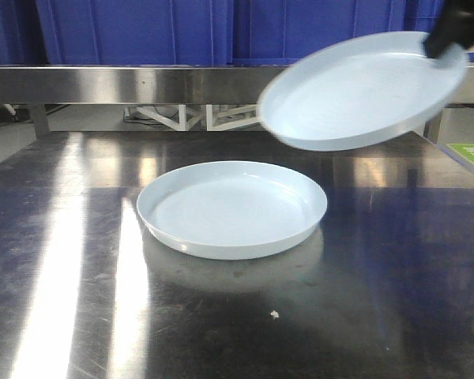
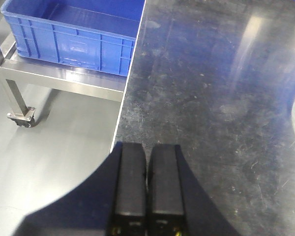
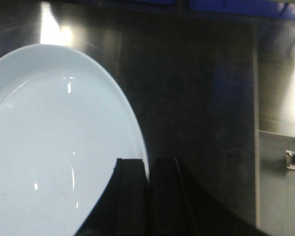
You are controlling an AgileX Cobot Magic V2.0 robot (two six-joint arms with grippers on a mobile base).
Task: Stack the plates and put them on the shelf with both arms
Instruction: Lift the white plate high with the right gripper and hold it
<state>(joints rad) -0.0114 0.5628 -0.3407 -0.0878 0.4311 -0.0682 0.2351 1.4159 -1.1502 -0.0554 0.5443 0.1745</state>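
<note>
The right pincer [image 3: 148, 194] has its two black fingers [image 3: 130, 196] pressed close on the rim of a large, round, shallow, glossy plate of very pale blue-white, the tilted plate [image 3: 49, 147]. The rim runs in between the fingers, and the dish spreads away to the pincer's left. In the front-facing view this pincer shows only as a dark, blurred shape at the plate's upper right edge. The tilted plate [image 1: 363, 91] hangs in the air, clear of the counter, with the side away from the pincer lower than the gripped side.

Below the right pincer and off to its left lies a second plate of the same make, the flat-lying plate [image 1: 233, 209]. It rests level on the scuffed, dark stainless-steel counter [image 1: 63, 276], and the two plates do not touch.

The left pincer [image 2: 147, 187] has its black fingers [image 2: 131, 182] brought together with nothing between them. It hovers over the counter, near the counter's left edge. Past that edge, ahead and to this pincer's left, a blue ribbed plastic crate [image 2: 69, 34] sits on a low steel trolley shelf [image 2: 64, 78], which has a small caster [image 2: 20, 118] on the grey floor.

Beyond the counter, ahead of both pincers, a steel rail [image 1: 118, 83] runs across, with blue bins [image 1: 142, 31] above it.
</note>
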